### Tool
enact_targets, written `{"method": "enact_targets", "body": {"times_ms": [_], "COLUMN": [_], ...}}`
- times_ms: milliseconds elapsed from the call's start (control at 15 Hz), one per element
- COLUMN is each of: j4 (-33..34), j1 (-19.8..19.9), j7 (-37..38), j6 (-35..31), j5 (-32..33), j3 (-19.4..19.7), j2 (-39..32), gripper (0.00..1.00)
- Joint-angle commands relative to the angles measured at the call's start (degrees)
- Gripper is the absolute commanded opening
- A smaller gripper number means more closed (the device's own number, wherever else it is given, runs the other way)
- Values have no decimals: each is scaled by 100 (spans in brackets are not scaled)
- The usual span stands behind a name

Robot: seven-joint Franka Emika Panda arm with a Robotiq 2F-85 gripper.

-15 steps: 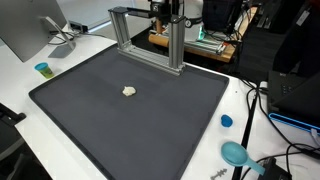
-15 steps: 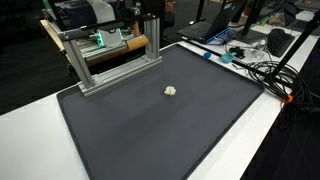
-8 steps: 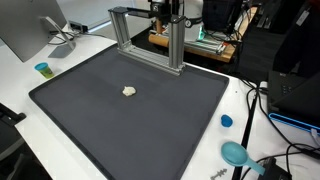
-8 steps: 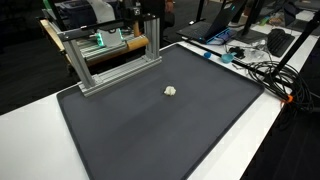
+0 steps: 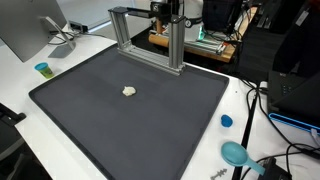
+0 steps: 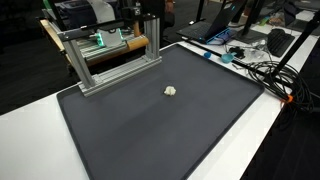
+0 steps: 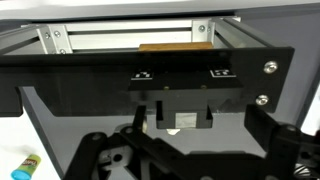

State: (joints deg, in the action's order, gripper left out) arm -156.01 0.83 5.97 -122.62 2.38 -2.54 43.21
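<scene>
The gripper, seen from the wrist view, hung over a dark mat with its jaws spread wide and nothing between them; in the exterior views a small white lump lay on the mat, apart from the gripper.

What could go wrong, as a judgement: the lump looked light and loose, so a jaw landing off-centre could flick it sideways across the mat rather than trap it; jaws closing too low might snag the mat itself; a metal frame stood on the mat's far edge, and a careless swing toward it could strike a post.

The surface and room in an exterior view, left to right: a monitor leaned over a white table; a small blue cup stood just beside the mat's left corner; the mat covered most of the table, with the lump near its middle, well apart from every edge; past the right edge lay a blue lid and a blue scoop, near tangled cables; behind the frame stood cluttered benches, too dim to tell apart.
</scene>
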Motion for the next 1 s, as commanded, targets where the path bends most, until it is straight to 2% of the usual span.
{"method": "enact_targets", "body": {"times_ms": [0,200,667,800,867,933], "j4": [108,82,64,68,64,59], "j1": [14,43,64,75,87,81], "j7": [-38,-35,-48,6,33,19], "j6": [10,-50,-195,-112,-97,-94], "j5": [13,15,-7,-25,-22,-34], "j3": [0,24,74,64,57,71], "j2": [-110,-205,-393,-364,-347,-339], "gripper": [100,100,89,76,60,58]}}
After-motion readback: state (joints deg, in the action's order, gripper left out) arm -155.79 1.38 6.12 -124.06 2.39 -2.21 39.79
